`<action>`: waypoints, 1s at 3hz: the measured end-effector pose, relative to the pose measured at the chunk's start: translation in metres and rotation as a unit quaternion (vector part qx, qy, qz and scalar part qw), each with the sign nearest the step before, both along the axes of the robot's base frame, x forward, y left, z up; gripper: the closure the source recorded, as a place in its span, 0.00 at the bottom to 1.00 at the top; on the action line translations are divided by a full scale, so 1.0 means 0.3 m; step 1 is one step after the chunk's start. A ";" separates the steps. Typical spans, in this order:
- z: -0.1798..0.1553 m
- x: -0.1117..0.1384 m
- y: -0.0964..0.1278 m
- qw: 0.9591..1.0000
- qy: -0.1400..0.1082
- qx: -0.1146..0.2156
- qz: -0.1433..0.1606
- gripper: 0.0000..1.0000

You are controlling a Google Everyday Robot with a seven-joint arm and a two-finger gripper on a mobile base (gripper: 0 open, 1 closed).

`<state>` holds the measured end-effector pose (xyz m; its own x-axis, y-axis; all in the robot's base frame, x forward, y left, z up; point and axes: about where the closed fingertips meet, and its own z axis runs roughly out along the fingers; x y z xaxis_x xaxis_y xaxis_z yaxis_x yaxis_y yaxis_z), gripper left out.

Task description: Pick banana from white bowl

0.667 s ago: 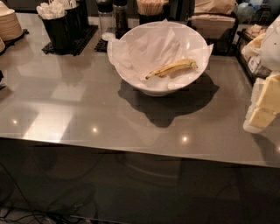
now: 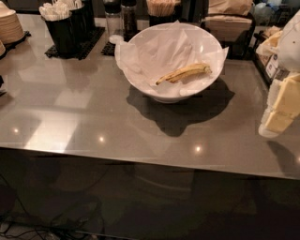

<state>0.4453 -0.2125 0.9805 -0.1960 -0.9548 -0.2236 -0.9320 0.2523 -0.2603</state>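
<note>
The white bowl (image 2: 140, 77) stands on the grey counter, at the back middle, lined with crumpled white paper. The banana (image 2: 183, 73) lies inside it toward the right, dull yellow with dark streaks, its tip pointing up and right. My gripper (image 2: 277, 118) hangs at the right edge of the view, white and pale yellow, pointing down well above the counter. It is to the right of the bowl, clear of it by about a hand's width, and holds nothing that I can see.
A stack of tan plates (image 2: 9, 26) sits at the far left. Black holders with cutlery (image 2: 63, 23), shakers (image 2: 121, 18), a cup of sticks (image 2: 164, 9) and napkin boxes (image 2: 229, 23) line the back. The counter's front edge (image 2: 140, 159) runs across below the bowl.
</note>
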 end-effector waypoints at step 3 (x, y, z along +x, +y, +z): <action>0.015 0.341 0.318 0.974 -0.005 0.064 0.216 0.00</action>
